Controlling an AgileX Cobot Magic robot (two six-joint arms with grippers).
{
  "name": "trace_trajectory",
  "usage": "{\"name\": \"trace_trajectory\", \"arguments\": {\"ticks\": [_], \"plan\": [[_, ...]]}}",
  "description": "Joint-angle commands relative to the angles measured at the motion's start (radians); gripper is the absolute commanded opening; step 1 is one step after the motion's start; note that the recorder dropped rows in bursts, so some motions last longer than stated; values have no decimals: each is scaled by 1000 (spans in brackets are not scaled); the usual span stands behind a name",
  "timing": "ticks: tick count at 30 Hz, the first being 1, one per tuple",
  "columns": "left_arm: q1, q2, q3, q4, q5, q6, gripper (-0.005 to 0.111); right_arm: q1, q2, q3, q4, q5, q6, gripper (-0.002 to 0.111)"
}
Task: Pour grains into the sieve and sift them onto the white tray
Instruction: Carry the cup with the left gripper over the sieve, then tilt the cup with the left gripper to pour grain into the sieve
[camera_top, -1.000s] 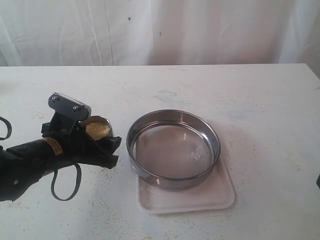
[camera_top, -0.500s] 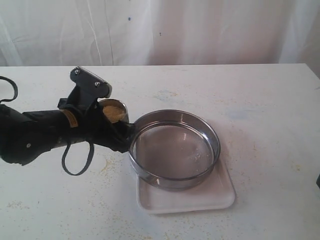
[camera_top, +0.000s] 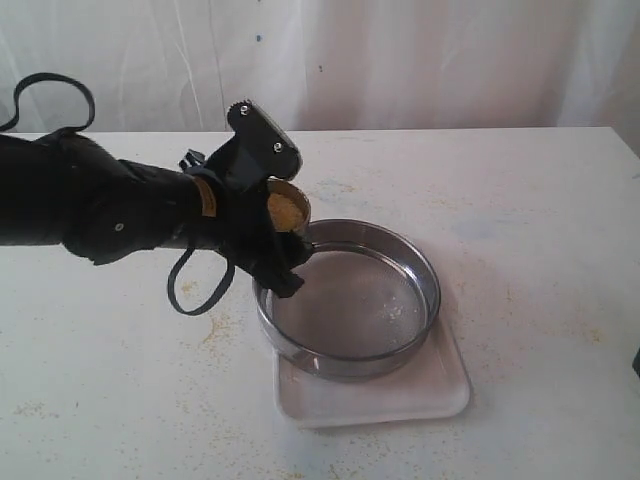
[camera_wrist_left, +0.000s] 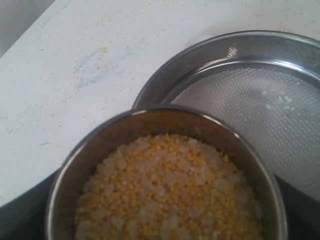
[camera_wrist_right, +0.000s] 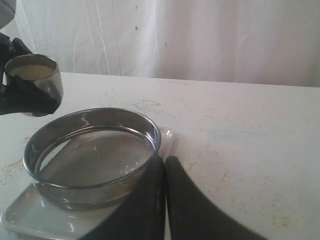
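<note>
Left arm (camera_top: 100, 205) in black sleeve, black two-screw bracket (camera_top: 265, 140), yellow label band (camera_top: 207, 196) behind the bracket, black cable loop (camera_top: 170, 290) beneath it, right gripper (camera_wrist_right: 163, 159) plain black.

Yellowish-tan grains (camera_wrist_left: 170, 200), mottled with paler off-white bits. Silver-grey steel cup (camera_wrist_left: 150, 120), dull sheen along the inner wall. Same shiny grey on the sieve (camera_top: 352, 366), with darker reflections along the ring, a fine regular dotted weave across the mesh and a few pale flecks right of centre. Plain white tray (camera_top: 420, 400) at lower centre of the exterior view, faintly pinkish. Off-white table (camera_top: 540, 190), peppered with sparse yellow specks (camera_top: 214, 331) and marked by a faint bluish smudge (camera_top: 480, 230) at right. Matt black left arm (camera_top: 100, 205) with a small yellow-orange band (camera_top: 208, 196). Black right gripper (camera_wrist_right: 164, 161). White, softly folded curtain (camera_top: 450, 60) across the top, dotted with a couple of tiny dark spots.
</note>
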Motion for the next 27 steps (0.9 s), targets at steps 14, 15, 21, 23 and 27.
{"name": "trace_trajectory", "arguments": {"ticks": [14,15,21,23,27], "plan": [[-107,176,-277,358,368,6,0,-5,-7,5,-4,-7,-7,0],[-116,187,-292,391,390,6,0,-5,-7,5,-4,-7,-7,0],[-152,235,-347,543,498,10,0,-5,-7,5,-4,-7,-7,0],[-162,243,-347,581,524,10,0,-5,-7,5,-4,-7,-7,0],[-171,246,-347,633,548,10,0,-5,-7,5,-4,-7,-7,0]]}}
